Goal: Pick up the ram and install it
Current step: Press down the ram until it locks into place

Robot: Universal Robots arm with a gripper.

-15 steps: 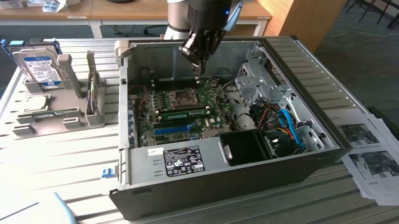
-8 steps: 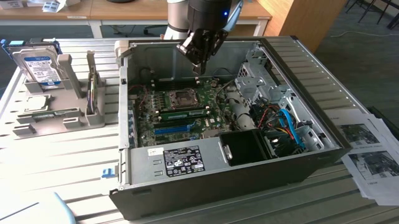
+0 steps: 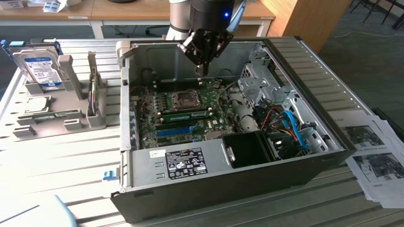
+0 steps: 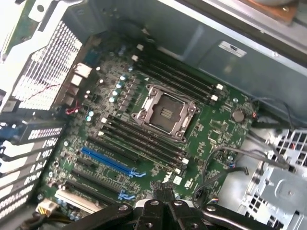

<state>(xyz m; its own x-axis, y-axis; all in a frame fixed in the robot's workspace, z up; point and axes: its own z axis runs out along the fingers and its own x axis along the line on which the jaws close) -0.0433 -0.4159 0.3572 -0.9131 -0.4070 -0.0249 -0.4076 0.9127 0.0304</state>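
Nothing pinched, gripper [image 3: 202,71] pressed together over motherboard [image 3: 189,109]; spread first, meet the ram [image 3: 92,92] squarely on thin edges, avoid tilting

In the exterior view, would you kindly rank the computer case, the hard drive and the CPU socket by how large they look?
1. The computer case, by far the largest.
2. The hard drive, standing in its grey holder at the exterior view's left.
3. The CPU socket on the motherboard, smallest, though it lies farther from the camera than the case's front wall.
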